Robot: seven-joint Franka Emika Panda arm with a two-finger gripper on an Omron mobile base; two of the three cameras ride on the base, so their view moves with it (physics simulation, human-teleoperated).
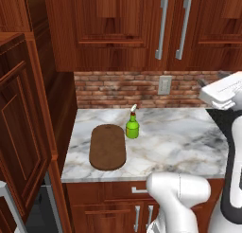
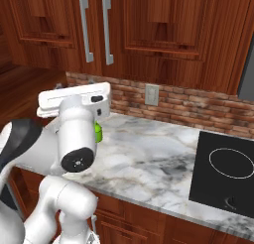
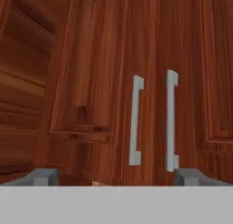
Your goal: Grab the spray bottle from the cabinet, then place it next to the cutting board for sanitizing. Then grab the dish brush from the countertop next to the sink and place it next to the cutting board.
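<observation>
Spray bottle [image 1: 132, 127], lime-green with a white trigger nozzle, stands on the marble bench [image 1: 179, 142] just beside the dark wooden cutting board [image 1: 108, 147]. Your fingers [image 3: 117, 176] are spread, empty, facing wall cabinets. Fetching the dish brush seems next.

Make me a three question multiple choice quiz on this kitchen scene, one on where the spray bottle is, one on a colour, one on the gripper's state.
1. Where does the spray bottle stand?
A. in the sink
B. on the countertop, beside the cutting board
C. on the stove

2. What colour is the bottle's body?
A. lime green
B. blue
C. white

3. How is the gripper?
A. shut on the bottle
B. shut on a brush
C. open, holding nothing

Answers: 1 B, the left base view shows it upright just right of the board's far end. 2 A, its round body is lime green. 3 C, the hand view shows the fingertips wide apart with only cabinet doors ahead.
</observation>
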